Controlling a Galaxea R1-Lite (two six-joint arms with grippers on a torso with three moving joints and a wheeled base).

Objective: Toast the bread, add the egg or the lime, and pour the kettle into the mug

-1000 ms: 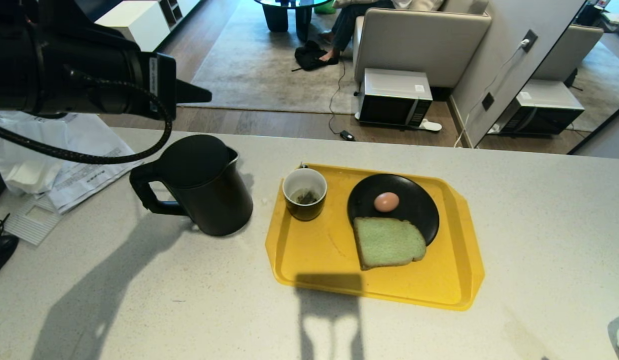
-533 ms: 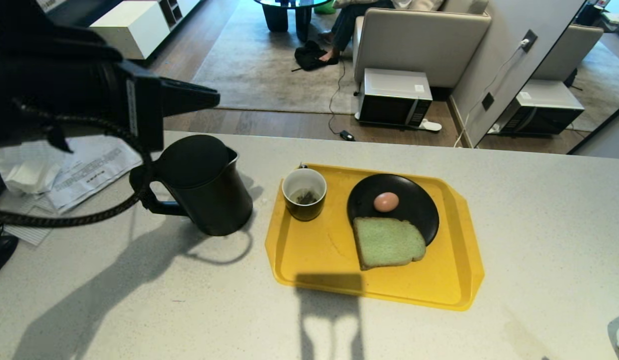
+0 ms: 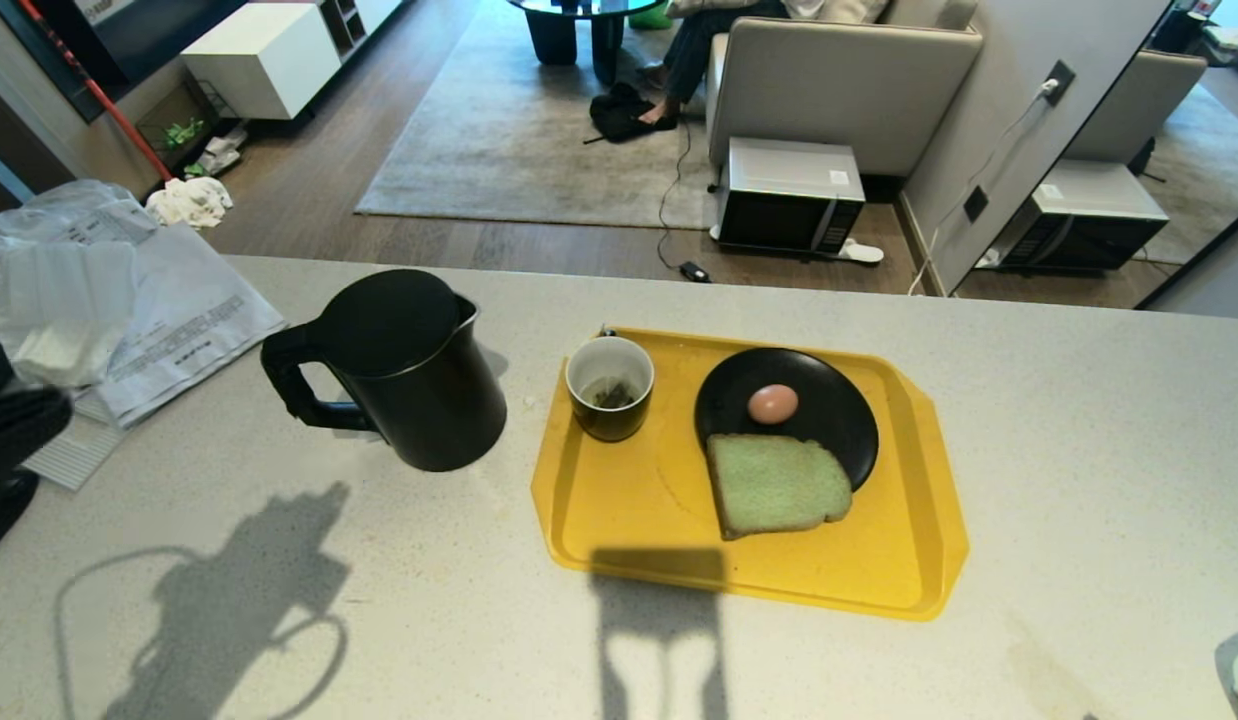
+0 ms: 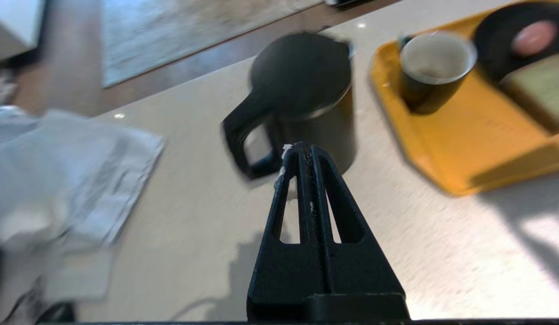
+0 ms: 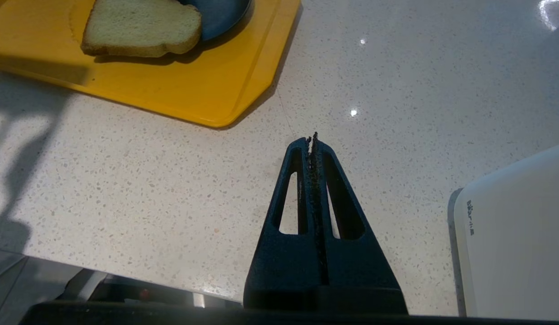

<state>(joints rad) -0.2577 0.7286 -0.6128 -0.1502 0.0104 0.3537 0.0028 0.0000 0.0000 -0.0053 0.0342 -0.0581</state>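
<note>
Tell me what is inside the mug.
The mug stands on the yellow tray. On its white bottom lie dark tea leaves. Whether there is any liquid cannot be told; the kettle beside it is lidded, its contents hidden.

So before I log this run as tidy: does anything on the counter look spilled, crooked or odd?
One thing: the bread lies half on the black plate, half on the yellow tray, overhanging the rim. The egg, mug and kettle sit upright; no spill shows.
</note>
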